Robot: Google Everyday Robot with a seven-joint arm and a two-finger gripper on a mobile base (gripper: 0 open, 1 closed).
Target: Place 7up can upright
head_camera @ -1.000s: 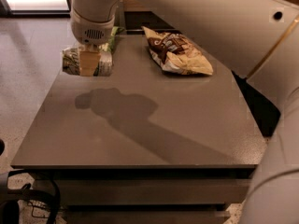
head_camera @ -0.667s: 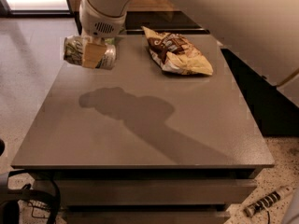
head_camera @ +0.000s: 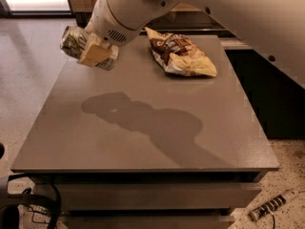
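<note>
The 7up can [head_camera: 72, 41] is a silver and green can lying on its side in the air, above the far left part of the grey table [head_camera: 143, 128]. My gripper [head_camera: 93, 51] is shut on the can, with a tan finger pad [head_camera: 95, 53] across its middle. The can's top end points left, past the table's left edge. The white arm reaches in from the upper right and casts a shadow on the table's middle.
A brown and cream chip bag [head_camera: 181, 52] lies at the far right of the table. A cable and power strip [head_camera: 271, 206] lie on the floor at the lower right. A dark cabinet stands to the right of the table.
The gripper has lifted the can and tilted it, moving slightly up. The arm has swung higher across the view, and its shadow has shifted on the table.
</note>
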